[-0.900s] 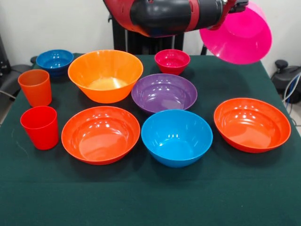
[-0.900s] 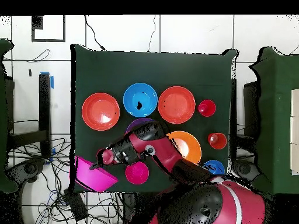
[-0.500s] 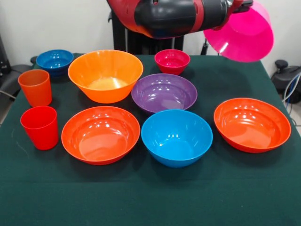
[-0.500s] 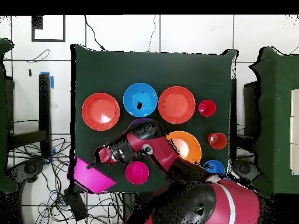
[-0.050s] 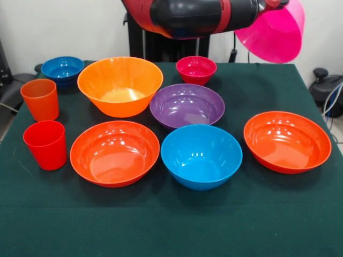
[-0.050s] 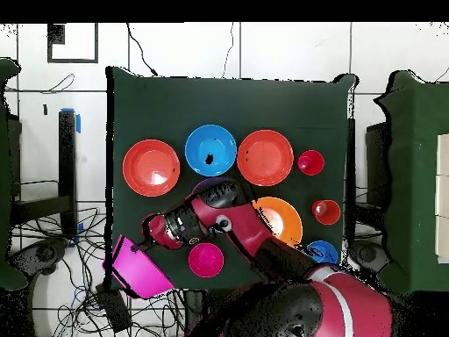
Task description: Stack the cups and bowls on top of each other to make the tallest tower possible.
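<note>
At the table's back right corner in the front view, the large pink bowl (image 5: 272, 33) hangs in the air, tilted steeply so its opening faces the camera and its inside shows. The red and black arm (image 5: 198, 16) runs across the top edge just beside it. In the overhead view the gripper (image 6: 143, 245) sits at the pink bowl's rim, at the edge of the green table (image 6: 158, 105). It has hold of that rim, the jaws closed down on the thin wall; the fingers themselves are too small to make out.

On the cloth, front view:
- large orange bowl (image 5: 120, 85), back centre-left, upright
- small dark blue bowl (image 5: 62, 69) behind and left of it
- small crimson bowl (image 5: 196, 69) at the back, under the arm
- purple bowl (image 5: 187, 105) mid-table, close beside the orange bowl
- light blue bowl (image 5: 201, 156) just in front of the purple one
- left red-orange bowl (image 5: 114, 152), near the light blue bowl's left side
- right red-orange bowl (image 5: 287, 141), apart at the right
- translucent orange cup (image 5: 40, 99) and solid red cup (image 5: 45, 144) at the left edge, upright, red one nearer the camera

No bowl is nested in another. In the overhead view the arm covers much of the purple bowl and part of the orange one. Cables lie on the floor (image 6: 79, 237) beside the table.
</note>
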